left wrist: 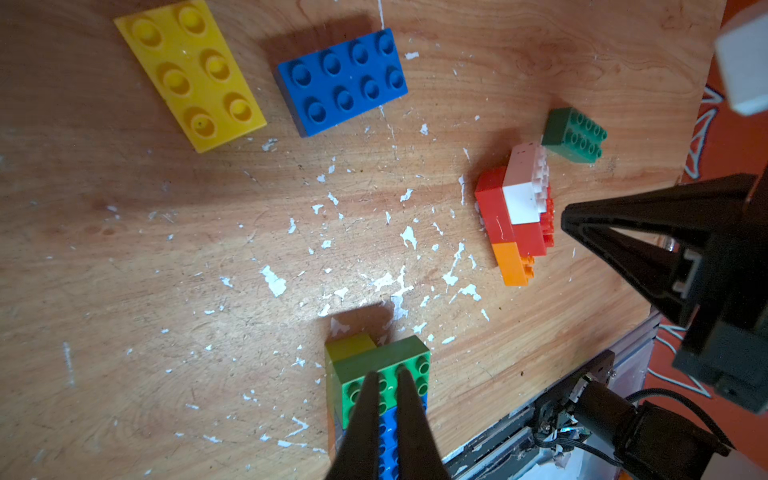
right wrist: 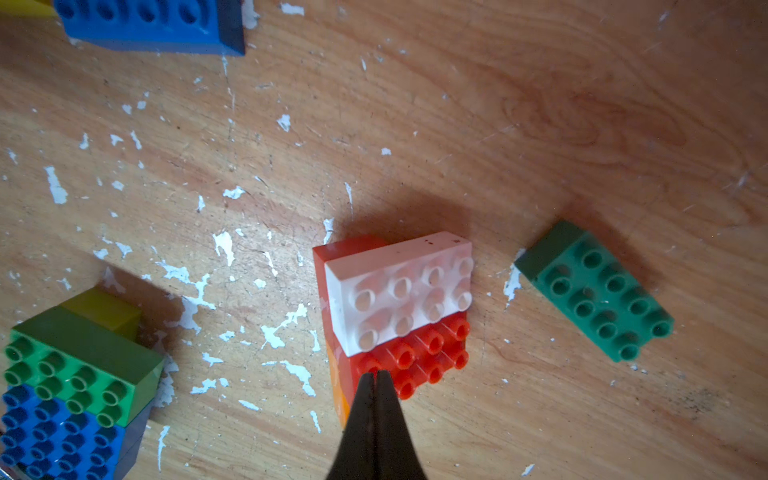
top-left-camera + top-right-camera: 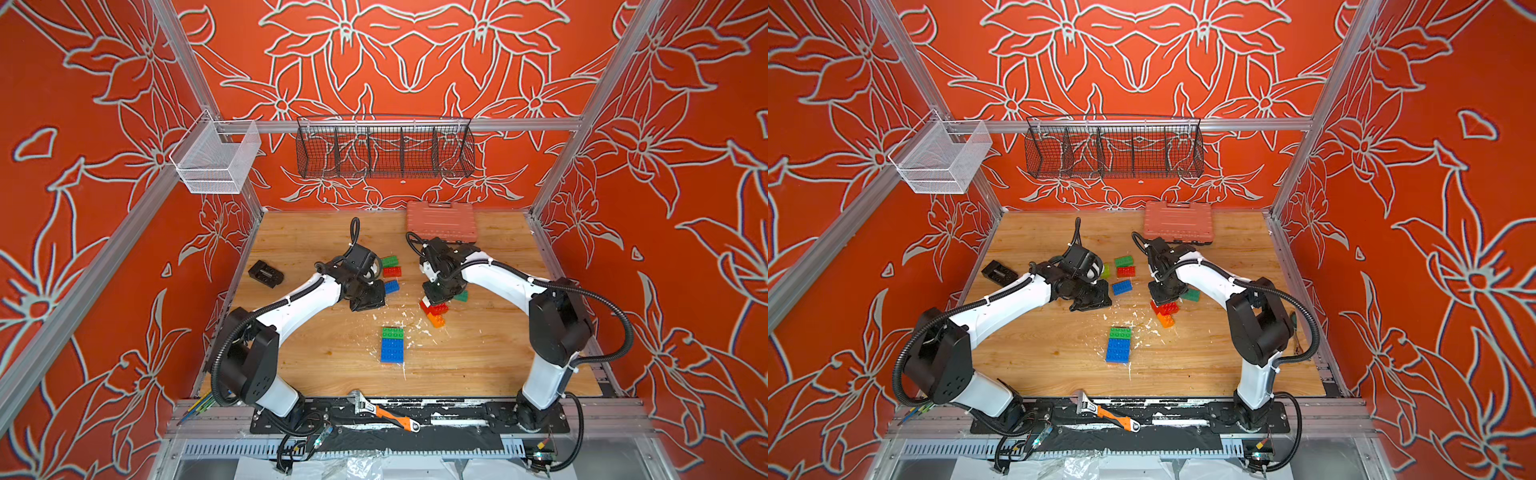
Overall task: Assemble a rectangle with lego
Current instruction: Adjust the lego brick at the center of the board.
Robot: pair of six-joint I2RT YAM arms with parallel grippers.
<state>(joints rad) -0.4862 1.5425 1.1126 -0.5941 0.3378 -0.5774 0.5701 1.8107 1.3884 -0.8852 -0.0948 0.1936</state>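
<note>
Left wrist view: left jaws almost together, thin slit, nothing between them. Tips show over the lime-green studded plastic brick [image 1: 382,365] that caps a stack.
Stack: green brick beside blue studded bricks [image 2: 62,432], w/ a yellow brick corner [image 1: 349,347] poking out beneath. Lies centre-front on the scuffed wooden worktop [image 3: 316,365], apart from both arms.
Left arm: in both top views it hangs farther back, near a loose blue eight-stud brick [image 3: 391,286].
Right wrist view: right jaws pressed together, empty. Tips show over the red studded brick [image 2: 419,361]; contact w/ studs can't be told.
Cluster: red brick joined to a white eight-stud brick [image 2: 399,291] on a red lower layer, orange brick [image 3: 436,320] at the near end.
Dark green brick [image 2: 594,291]: just beside cluster, not touching.
Yellow flat studded plate [image 1: 191,75]: flat on worktop, near loose blue brick.
Back pair: green brick [image 3: 390,261] and red brick [image 3: 392,272], one behind the other, behind loose blue.
Case: salmon-pink ribbed plastic case [image 3: 440,220], at worktop's back edge.
</note>
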